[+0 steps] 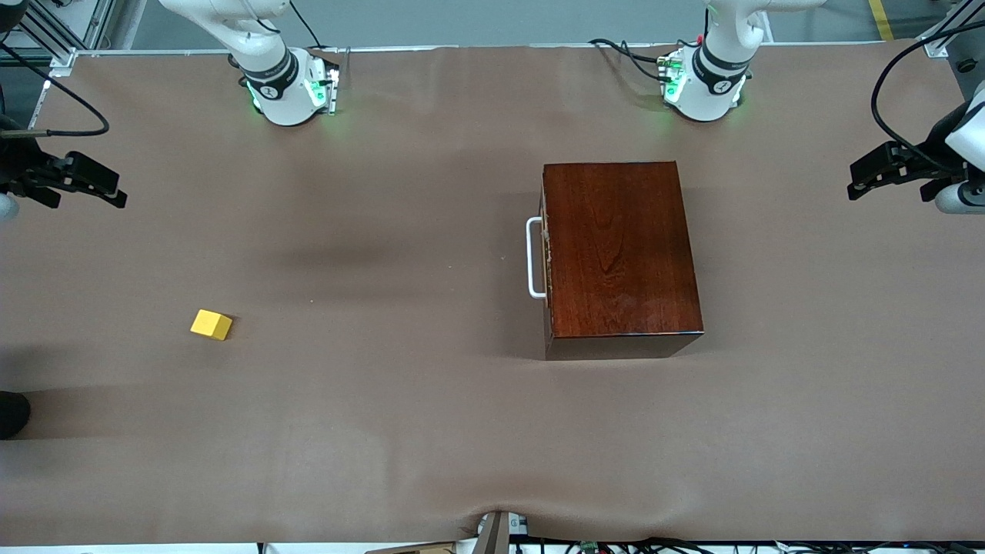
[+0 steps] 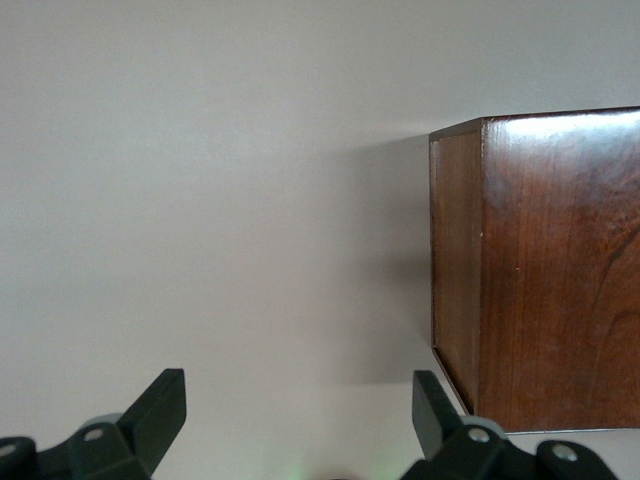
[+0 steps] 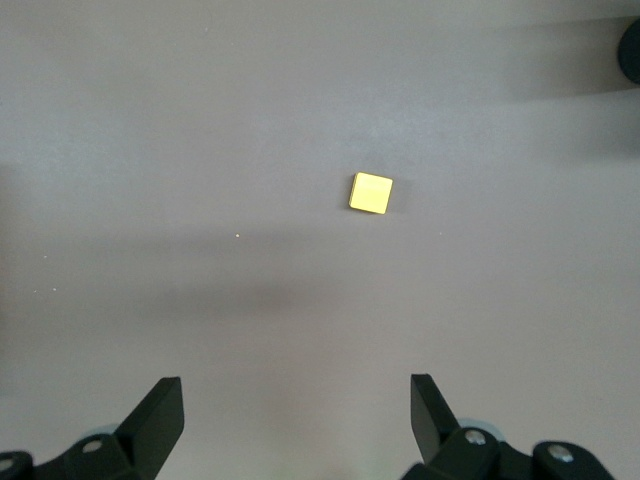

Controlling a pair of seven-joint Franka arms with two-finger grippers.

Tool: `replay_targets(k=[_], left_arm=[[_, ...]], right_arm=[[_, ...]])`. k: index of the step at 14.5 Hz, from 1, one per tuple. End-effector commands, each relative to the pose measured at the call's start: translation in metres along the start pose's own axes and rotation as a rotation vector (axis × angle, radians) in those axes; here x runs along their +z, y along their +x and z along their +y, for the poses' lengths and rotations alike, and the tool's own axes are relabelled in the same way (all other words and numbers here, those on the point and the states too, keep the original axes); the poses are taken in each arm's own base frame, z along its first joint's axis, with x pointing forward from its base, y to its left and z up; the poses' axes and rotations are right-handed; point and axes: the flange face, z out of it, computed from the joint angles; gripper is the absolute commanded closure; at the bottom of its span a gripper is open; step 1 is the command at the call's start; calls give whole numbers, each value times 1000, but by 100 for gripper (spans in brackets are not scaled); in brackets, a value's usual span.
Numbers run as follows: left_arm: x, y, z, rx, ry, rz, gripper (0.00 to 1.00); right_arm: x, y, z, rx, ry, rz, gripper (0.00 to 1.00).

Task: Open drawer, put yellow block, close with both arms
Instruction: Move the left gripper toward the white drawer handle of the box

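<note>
A: Beginning at the right arm's end of the table point(image 1: 385, 431). Seeing the right gripper point(image 1: 115, 192)?

B: Hovering over the table's edge there, well apart from everything else. Waiting, fingers point(image 3: 160, 405) spread wide, released and gripping nothing. Looking down from the right wrist view, showing the same gripper point(image 3: 295, 395) gaping above bare tabletop.

A: Moving on to the yellow block point(image 1: 211, 324)?

B: Lying on the table toward the right arm's end, resting flat and touching nothing. Showing up again in the right wrist view point(image 3: 371, 193), sitting out past the open fingertips and well apart from them.

A: And the drawer point(image 1: 545, 254)?

B: Sitting closed in the dark wooden box point(image 1: 619, 246), toward the left arm's end. Pointing its front and white handle point(image 1: 532, 258) toward the right arm's end, so facing the block but staying well apart from it. Standing nearer to the left arm's base than the block does.

A: Finishing with the left gripper point(image 1: 856, 181)?

B: Hanging over the table's edge at the left arm's end, also waiting. Fingers point(image 2: 160, 400) parted, released, clasping nothing. Catching one corner and two glossy faces of the box point(image 2: 550, 270) in the left wrist view, off to one side of the open gripper point(image 2: 300, 390) and not touching it.
</note>
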Motion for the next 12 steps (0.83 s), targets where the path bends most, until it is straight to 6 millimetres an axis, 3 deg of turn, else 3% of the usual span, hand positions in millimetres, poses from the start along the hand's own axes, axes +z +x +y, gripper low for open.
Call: replay_targets(k=[1,6,9,12], left_arm=[[-1,1,2,31,26,-3,0],[9,4,-3,18,16,-30,0],[45,18,-20,-20,2,-129,0],[75,31,-8,-32,-19,-183,0]], right_arm=[[-4,2,0,-6,-12,-1,0],[-4,2,0,-6,-12,-1,0],[-4,2,0,-6,-12,-1,0],[-4,2,0,-6,-12,2,0]])
